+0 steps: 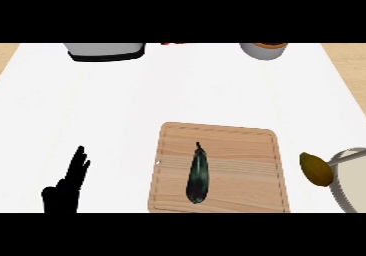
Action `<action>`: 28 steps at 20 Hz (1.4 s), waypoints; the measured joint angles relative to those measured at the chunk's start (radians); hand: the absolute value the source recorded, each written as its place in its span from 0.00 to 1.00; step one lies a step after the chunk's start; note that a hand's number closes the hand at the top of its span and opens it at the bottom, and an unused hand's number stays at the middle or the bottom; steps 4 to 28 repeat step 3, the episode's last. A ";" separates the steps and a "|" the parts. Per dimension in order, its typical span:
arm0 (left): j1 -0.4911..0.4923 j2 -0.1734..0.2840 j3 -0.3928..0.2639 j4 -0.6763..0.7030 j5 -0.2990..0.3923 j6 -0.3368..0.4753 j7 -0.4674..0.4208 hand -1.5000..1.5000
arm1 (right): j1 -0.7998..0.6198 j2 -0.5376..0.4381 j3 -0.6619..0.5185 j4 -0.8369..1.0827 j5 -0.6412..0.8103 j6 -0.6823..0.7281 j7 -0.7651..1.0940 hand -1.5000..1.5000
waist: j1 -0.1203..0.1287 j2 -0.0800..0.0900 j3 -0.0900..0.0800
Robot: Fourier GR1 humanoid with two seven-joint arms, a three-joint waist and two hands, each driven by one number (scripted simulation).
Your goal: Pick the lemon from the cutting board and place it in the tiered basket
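The white counter (178,95) stretches wide under me. On its near side lies the wooden cutting board (219,167), carrying 1 dark eggplant (198,175) lengthwise. At right, the pale tiered basket (356,182) has the olive-yellow lemon (316,168) touching its left rim. My left hand (66,187) rests near left, fingers straight, pressed together.

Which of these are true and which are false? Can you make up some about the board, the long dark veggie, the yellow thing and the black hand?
1. A long dark vegetable lies on the wooden cutting board. True.
2. The yellowish lemon sits on the board. False: it is off the board's right side, beside the grey basket.
3. The left hand shows at the lower left, fingers straight. True.
4. The left hand touches the board. False: bare counter lies between them.
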 measured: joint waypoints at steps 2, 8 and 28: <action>0.007 0.000 0.000 -0.003 -0.004 0.006 -0.009 0.50 | 0.046 -0.029 -0.028 0.082 -0.004 0.068 -0.043 0.00 | -0.005 -0.002 0.001; 0.009 0.000 0.000 -0.004 -0.004 0.006 -0.009 0.50 | 0.065 -0.041 -0.039 0.118 -0.005 0.101 -0.067 0.00 | -0.007 -0.002 0.002; 0.009 0.000 0.000 -0.004 -0.004 0.006 -0.009 0.50 | 0.065 -0.041 -0.039 0.118 -0.005 0.101 -0.067 0.00 | -0.007 -0.002 0.002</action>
